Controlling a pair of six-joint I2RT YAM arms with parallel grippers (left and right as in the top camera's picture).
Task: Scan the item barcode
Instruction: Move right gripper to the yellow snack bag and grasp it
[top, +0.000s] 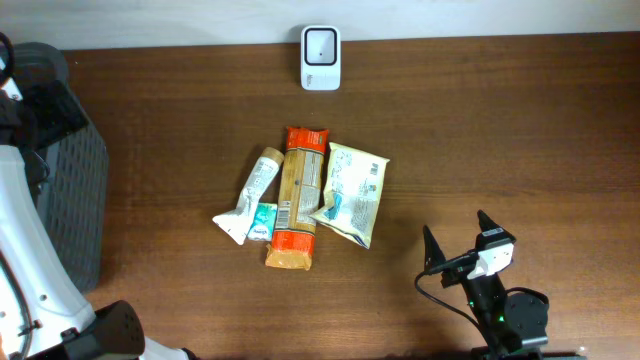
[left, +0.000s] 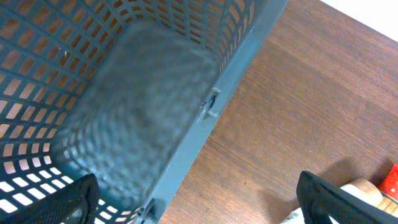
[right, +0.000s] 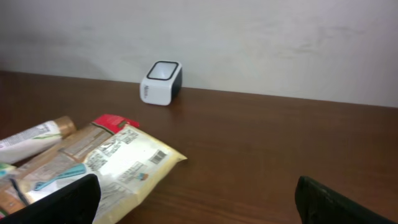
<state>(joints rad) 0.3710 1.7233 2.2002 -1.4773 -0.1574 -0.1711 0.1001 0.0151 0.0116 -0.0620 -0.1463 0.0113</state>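
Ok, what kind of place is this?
Probably a mock checkout station: a white barcode scanner by the wall, packaged goods on the wooden table, and a grey basket at one side.

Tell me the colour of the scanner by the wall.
The barcode scanner is white with a black-rimmed window; the right wrist view shows it best.

Mock shop checkout on a lab bench
A white barcode scanner (top: 320, 58) stands by a plain wall (right: 249, 37), food packets (top: 300, 195) lie together on the wooden table (top: 500, 130), and a grey mesh shopping basket (top: 80, 200) sits at one end.
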